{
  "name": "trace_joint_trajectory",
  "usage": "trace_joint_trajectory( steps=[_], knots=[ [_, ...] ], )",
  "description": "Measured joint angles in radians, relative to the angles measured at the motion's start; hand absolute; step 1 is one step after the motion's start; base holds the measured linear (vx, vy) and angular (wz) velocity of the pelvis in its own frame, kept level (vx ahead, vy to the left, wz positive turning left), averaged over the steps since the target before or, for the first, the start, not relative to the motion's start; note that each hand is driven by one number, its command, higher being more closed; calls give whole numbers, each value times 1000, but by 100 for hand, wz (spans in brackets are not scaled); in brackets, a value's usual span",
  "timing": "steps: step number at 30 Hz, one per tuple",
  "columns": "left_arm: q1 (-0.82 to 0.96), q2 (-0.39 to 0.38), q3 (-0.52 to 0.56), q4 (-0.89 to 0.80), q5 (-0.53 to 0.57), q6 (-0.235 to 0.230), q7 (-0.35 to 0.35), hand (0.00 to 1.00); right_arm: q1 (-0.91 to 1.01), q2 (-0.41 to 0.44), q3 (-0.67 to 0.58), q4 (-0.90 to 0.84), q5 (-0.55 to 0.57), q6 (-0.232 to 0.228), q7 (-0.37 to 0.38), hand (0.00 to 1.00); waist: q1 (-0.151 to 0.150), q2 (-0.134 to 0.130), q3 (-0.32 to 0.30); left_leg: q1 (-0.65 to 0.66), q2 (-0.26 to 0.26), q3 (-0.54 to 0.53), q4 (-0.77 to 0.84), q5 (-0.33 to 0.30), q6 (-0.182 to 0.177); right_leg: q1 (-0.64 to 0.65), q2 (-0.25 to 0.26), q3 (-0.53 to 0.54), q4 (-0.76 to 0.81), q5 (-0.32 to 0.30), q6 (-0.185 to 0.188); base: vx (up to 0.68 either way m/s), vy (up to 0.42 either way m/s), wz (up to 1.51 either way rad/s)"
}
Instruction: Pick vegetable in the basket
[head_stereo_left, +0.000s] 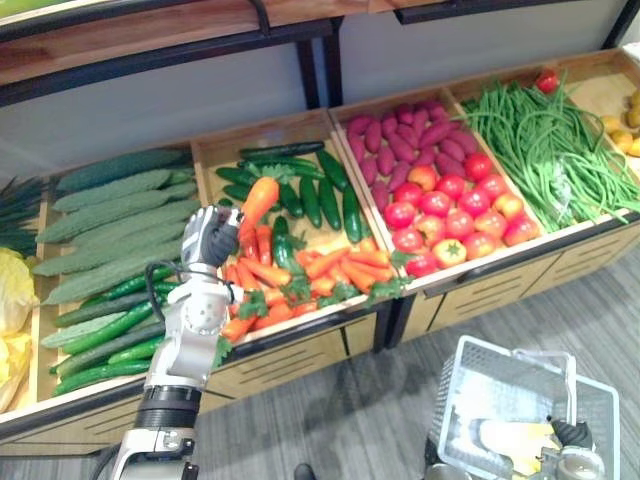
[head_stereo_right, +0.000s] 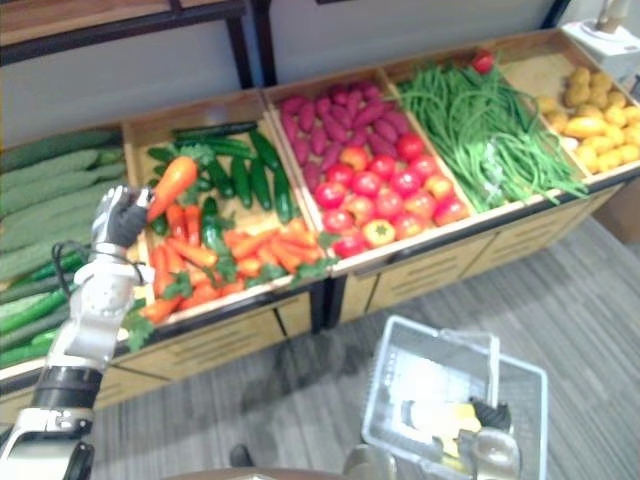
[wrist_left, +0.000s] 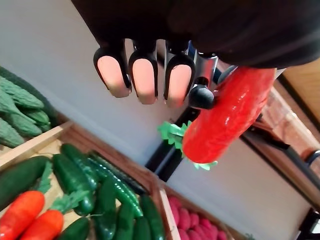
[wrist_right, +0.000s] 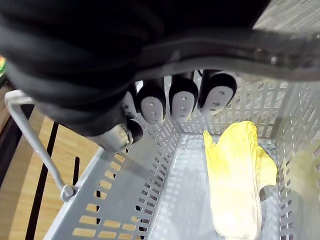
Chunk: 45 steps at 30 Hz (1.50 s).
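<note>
Left hand (head_stereo_left: 212, 235): seen left of centre in the left eye view, raised over the display; fingers (wrist_left: 143, 80) and thumb are curled round a carrot.
Carrot (head_stereo_left: 258, 200): held clear of the pile, tilted, one end pointing to the upper right of the frame; green leaf stub is visible at its end in the left wrist view.
Carrot bin (head_stereo_left: 215, 152): wooden compartment directly below the held carrot; loose carrots (head_stereo_left: 330, 265) are heaped toward its front, cucumbers (head_stereo_left: 315, 190) toward its back.
Right hand (wrist_right: 182, 100): located at the lower right of the left eye view; fingers are wrapped round the grey handle (wrist_right: 225, 47) of the basket.
Basket (head_stereo_left: 600, 400): pale perforated plastic, lower right corner of the frame, well apart from the held carrot.
Basket contents: one yellow leafy vegetable (wrist_right: 235, 180) lying on the bottom.
Neighbouring bins: ridged green gourds (head_stereo_left: 110, 215) at far left; tomatoes (head_stereo_left: 450, 210) and purple tubers (head_stereo_left: 400, 135) right of centre; green beans (head_stereo_left: 545, 150) at upper right.
</note>
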Motion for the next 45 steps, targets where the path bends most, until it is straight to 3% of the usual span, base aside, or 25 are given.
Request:
trace_joint_trajectory(
  steps=[15,30,31,36,39,45],
  knots=[
    [17,1,-102,-97,-12,-83,-46,100,-9,-154,42,-131,-78,14,5,100,-5,0,-17,43,7,93,0,-13,-12,-21,23,100,-2,14,-5,-8,-15,-19],
    [21,-2,-252,-114,-51,-105,-85,100,-32,-232,151,-209,-146,14,45,100,-33,-1,-17,103,-12,208,0,-44,-14,-39,29,214,-8,38,3,6,-11,-21],
    [21,-2,-254,-114,-51,-105,-85,0,-31,-232,151,-209,-152,14,48,100,-32,0,-17,105,-14,211,0,-46,-14,-39,28,217,-8,38,3,-3,-18,-10],
    [21,-46,-246,-82,-50,-97,-84,0,-10,-229,151,-215,-153,14,60,100,-27,0,-16,100,-17,196,0,-47,-12,-35,21,206,-10,39,4,-12,-27,7],
    [21,-63,-240,-67,-37,-61,-84,0,-5,-228,146,-216,-153,15,60,100,-28,0,-16,87,-19,180,0,-46,-10,-35,15,190,-15,40,6,-16,-42,15],
    [22,-74,-183,2,115,-35,-86,0,4,-222,145,-216,-153,17,60,100,-25,6,-12,81,-21,155,-3,-45,-10,-20,7,165,-21,39,7,-8,-34,13]
  ],
)
